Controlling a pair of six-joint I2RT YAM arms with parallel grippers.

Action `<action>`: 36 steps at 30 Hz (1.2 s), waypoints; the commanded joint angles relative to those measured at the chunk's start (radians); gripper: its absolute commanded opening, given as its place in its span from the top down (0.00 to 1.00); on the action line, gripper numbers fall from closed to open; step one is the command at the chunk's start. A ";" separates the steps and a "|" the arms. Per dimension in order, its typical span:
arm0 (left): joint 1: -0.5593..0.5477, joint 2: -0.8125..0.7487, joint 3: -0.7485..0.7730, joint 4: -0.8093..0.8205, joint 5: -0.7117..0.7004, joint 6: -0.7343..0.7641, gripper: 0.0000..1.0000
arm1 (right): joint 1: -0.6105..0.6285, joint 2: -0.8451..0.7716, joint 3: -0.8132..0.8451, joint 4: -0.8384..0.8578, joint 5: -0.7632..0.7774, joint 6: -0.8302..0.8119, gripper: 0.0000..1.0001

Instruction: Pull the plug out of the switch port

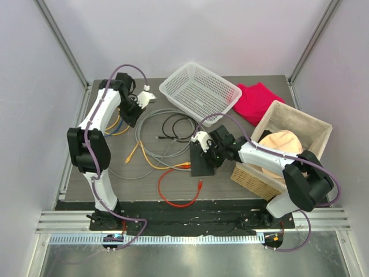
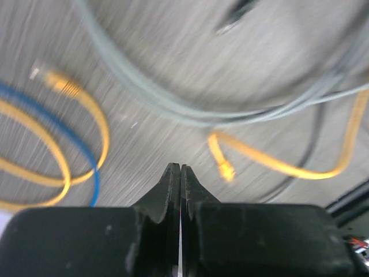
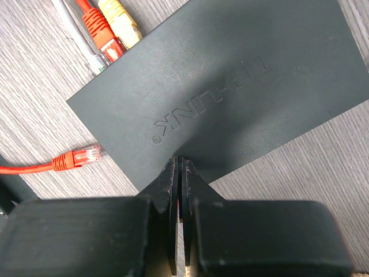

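The grey wood-grain table (image 1: 150,187) sat between pale walls. At its far left the left gripper (image 2: 180,167) hung over a loose yellow cable (image 2: 86,107) and a blue cable (image 2: 75,141). Its fingers were pressed together. That wrist view was smeared, but nothing seemed to sit between them. It was well apart from the switch (image 3: 230,86), which lay flat near the table's middle. Along one edge of the switch a pale plug (image 3: 92,57), a red plug (image 3: 101,32) and a yellow plug (image 3: 118,17) met the box side by side. A second red plug (image 3: 78,157) lay loose just beside it. The right gripper (image 3: 180,161) had its fingers closed on nothing, with the tips at the near edge of the switch's top face. Farther right stood a wicker basket (image 1: 253,180).
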 commanded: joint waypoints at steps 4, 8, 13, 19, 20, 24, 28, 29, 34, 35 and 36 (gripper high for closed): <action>0.103 -0.080 0.017 0.101 0.099 -0.150 0.62 | 0.006 -0.003 -0.052 -0.059 0.031 -0.015 0.95; 0.106 -0.176 -0.022 0.066 0.169 -0.269 0.52 | 0.006 -0.011 -0.052 -0.060 0.035 -0.018 0.95; 0.143 -0.374 -0.272 -0.197 0.208 0.168 0.49 | -0.011 -0.032 -0.056 -0.063 0.042 -0.012 0.95; 0.143 -0.691 -0.781 -0.113 0.011 0.551 0.45 | -0.017 -0.028 -0.031 -0.063 -0.009 0.060 0.94; 0.143 -0.778 -0.837 0.017 0.017 0.548 0.44 | -0.019 -0.017 -0.026 -0.060 -0.018 0.062 0.94; 0.113 -0.887 -1.055 0.256 0.005 0.550 0.39 | -0.015 0.015 0.016 -0.063 -0.027 0.078 0.94; 0.109 -0.815 -1.102 0.331 -0.006 0.501 0.39 | -0.015 0.023 0.032 -0.066 -0.023 0.077 0.93; 0.108 -0.796 -1.102 0.340 -0.003 0.496 0.39 | -0.017 0.023 0.030 -0.068 -0.021 0.075 0.93; 0.105 -0.697 -1.134 0.417 0.011 0.498 0.39 | -0.015 0.014 0.007 -0.068 -0.015 0.065 0.93; 0.105 -0.680 -1.134 0.425 0.015 0.501 0.40 | -0.017 0.012 0.007 -0.069 -0.012 0.063 0.93; 0.105 -0.664 -1.126 0.417 0.018 0.514 0.43 | -0.015 0.011 0.006 -0.069 -0.009 0.060 0.93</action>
